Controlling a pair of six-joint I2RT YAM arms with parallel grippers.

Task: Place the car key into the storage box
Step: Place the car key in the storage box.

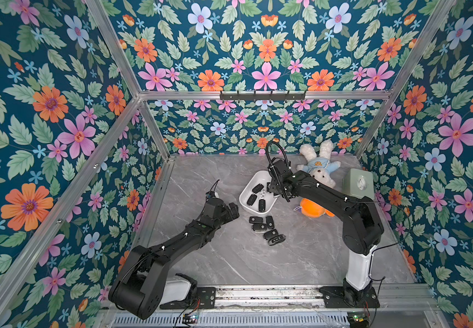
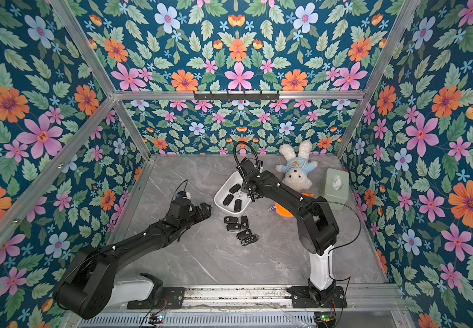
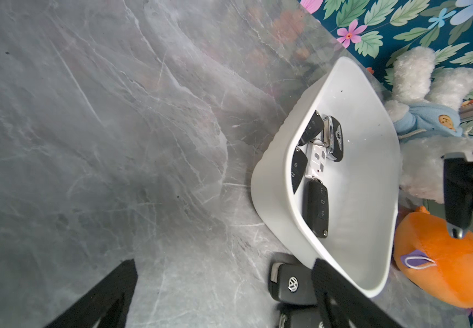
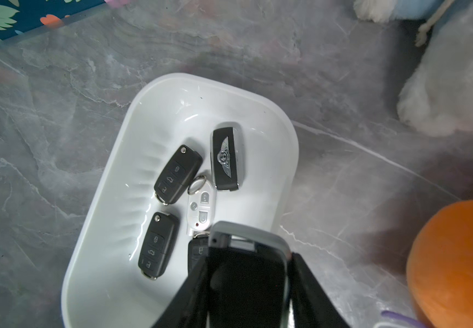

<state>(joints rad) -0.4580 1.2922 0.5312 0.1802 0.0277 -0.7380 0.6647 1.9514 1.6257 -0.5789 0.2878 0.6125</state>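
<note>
**Key over the box: centre it, lower it, then let go**

The right gripper (image 1: 275, 190) is narrowed onto a black, silver-edged car key (image 4: 244, 272), pinching its narrow side edges. It hangs over the right-hand side of the white storage box (image 4: 173, 85), close to that rim. The left gripper (image 1: 233, 209) is spread wide and holds nothing, low over the desk (image 1: 224, 255) just left of the box.

The step in hand looks like the release. To do it well, carry the key a little left, towards the middle of the box, so that it cannot clip the rim and tip out. Then bring it low before parting the jaws, since hard plastic would bounce on the five keys already inside (image 4: 178, 176). Aim for the bare floor at the far end.

The key's long axis runs along the gripper's fingers. Its silver-trimmed end sticks out past the fingertips and leads downward into the box; the other end is hidden between the fingers. Five more keys (image 1: 266, 228) lie on the desk just near of the box.
</note>
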